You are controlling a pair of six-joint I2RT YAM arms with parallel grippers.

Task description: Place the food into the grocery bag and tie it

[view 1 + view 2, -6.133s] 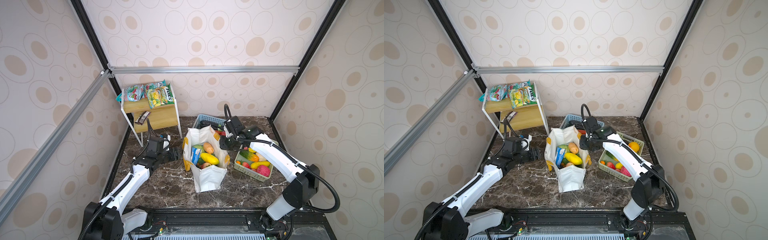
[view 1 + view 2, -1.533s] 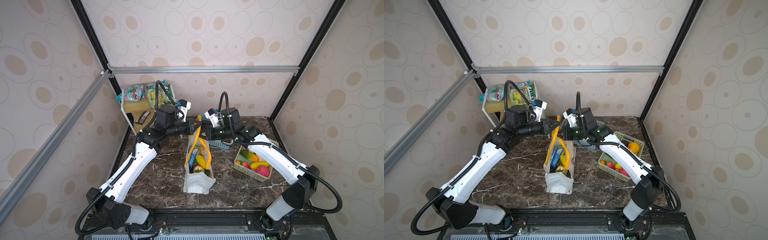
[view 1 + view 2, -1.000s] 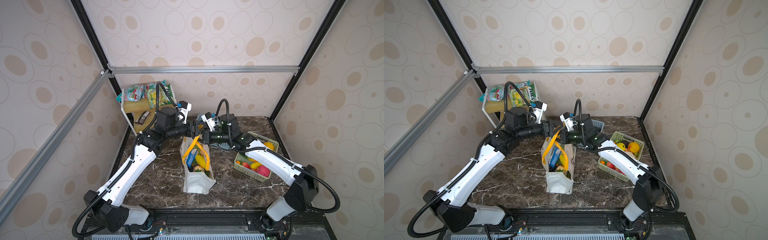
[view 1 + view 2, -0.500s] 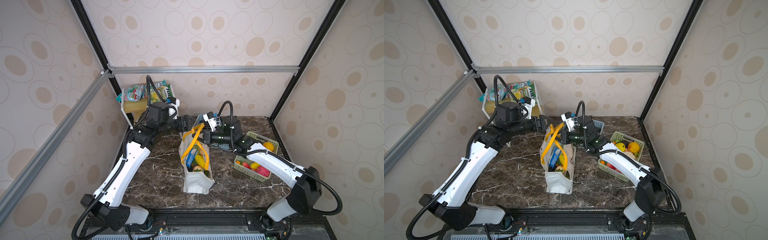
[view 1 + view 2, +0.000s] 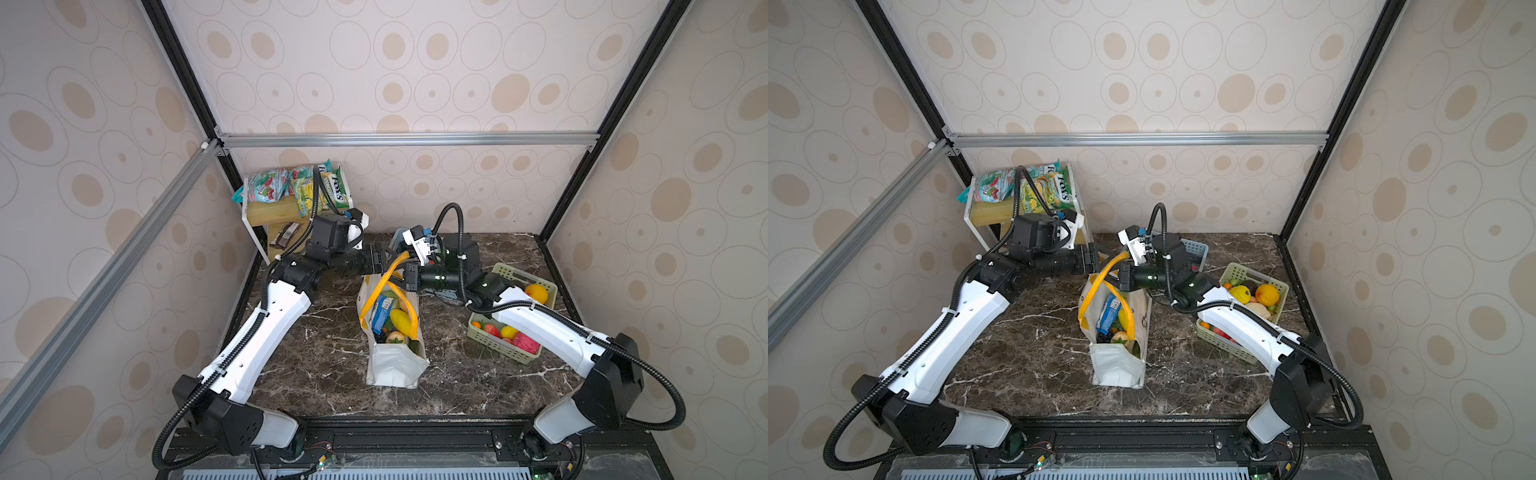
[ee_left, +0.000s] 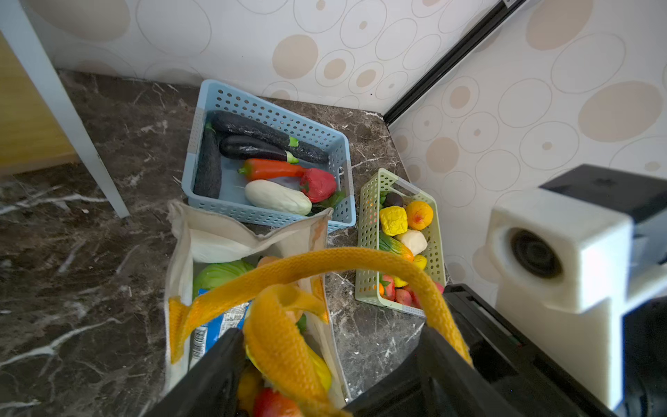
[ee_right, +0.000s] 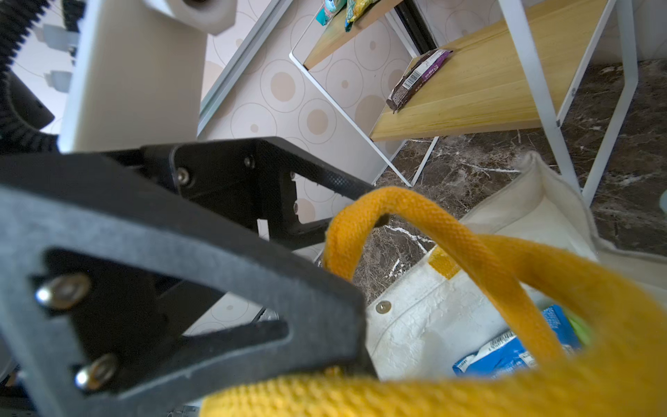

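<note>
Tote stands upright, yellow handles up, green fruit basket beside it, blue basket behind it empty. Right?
One error: the blue basket is not empty; the left wrist view shows eggplants, a red pepper and a white vegetable in it. The rest holds: tote upright, yellow handles up, green fruit basket beside it.

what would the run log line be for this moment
step: tying | left jaws: open around yellow handle | right jaws: shut on other handle | grocery bag: upright, food inside
</note>
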